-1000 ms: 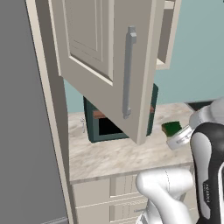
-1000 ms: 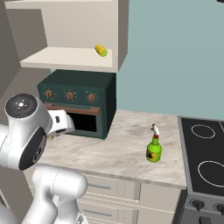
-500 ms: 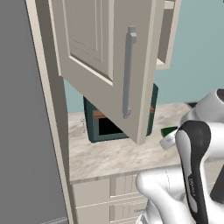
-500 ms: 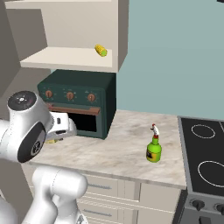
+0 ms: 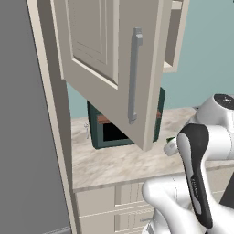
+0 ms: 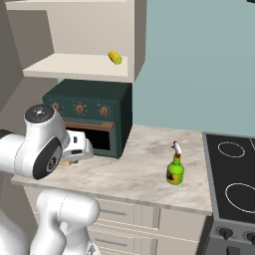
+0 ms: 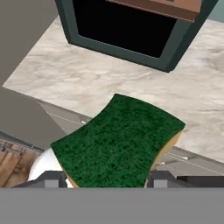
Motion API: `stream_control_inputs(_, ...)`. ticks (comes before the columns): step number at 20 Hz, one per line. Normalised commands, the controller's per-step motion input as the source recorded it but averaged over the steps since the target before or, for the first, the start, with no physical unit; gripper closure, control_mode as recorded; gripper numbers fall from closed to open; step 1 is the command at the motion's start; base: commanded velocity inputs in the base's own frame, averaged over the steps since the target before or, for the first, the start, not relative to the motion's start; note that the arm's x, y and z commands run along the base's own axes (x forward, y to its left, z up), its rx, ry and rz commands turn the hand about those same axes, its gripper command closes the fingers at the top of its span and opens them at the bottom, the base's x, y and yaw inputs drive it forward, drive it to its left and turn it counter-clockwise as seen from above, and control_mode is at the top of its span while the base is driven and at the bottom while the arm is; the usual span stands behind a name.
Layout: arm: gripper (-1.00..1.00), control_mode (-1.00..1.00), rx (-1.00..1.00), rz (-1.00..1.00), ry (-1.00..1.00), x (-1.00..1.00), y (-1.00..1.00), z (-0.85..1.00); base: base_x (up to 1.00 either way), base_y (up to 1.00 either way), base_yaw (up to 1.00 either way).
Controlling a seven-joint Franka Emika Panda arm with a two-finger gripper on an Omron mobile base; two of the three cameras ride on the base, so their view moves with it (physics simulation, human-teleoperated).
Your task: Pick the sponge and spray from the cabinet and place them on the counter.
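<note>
The sponge, green on top with a yellow edge, lies between my gripper's two fingertips, above the front edge of the marbled counter. In the right base view the gripper hangs in front of the oven's left part, a yellow sliver of sponge showing under it. The spray, a yellow-green bottle with a red top, stands upright on the counter, well to the right of the gripper. The cabinet is open, its door swung out above the counter.
A dark green oven stands on the counter under the cabinet, its dark window just beyond the sponge. A yellow corn cob lies on the cabinet shelf. A black cooktop borders the counter on the right. Drawer fronts sit below.
The hand has sunk a little and drifted toward the oven with the sponge still in it. The spray, the corn and the cabinet door have not moved.
</note>
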Motion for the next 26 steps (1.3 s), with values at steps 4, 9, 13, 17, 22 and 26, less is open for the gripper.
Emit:
stream_control_inputs(4, 1.00, -1.00, 0.00, 0.00, -0.24, 0.00, 0.05, -0.46, 0.00, 0.00, 0.00)
stream_control_inputs(9, 1.00, -1.00, 0.00, 0.00, -0.28, 0.00, 0.05, -0.44, 0.00, 0.00, 0.00)
stream_control_inputs(13, 1.00, -1.00, 0.00, -0.01, -0.23, 0.00, 0.00, -0.63, 0.00, 0.00, 0.00)
stream_control_inputs(17, 1.00, -1.00, 0.00, -0.03, -0.18, 0.00, 0.00, -0.82, 0.00, 0.00, 0.00)
stream_control_inputs(22, 1.00, -1.00, -0.01, -0.03, -0.17, 0.00, 0.01, -0.86, 0.00, 0.00, 0.00)
stream_control_inputs(26, 1.00, -1.00, 0.00, -0.02, -0.20, 0.00, 0.04, -0.73, 0.00, 0.00, 0.00)
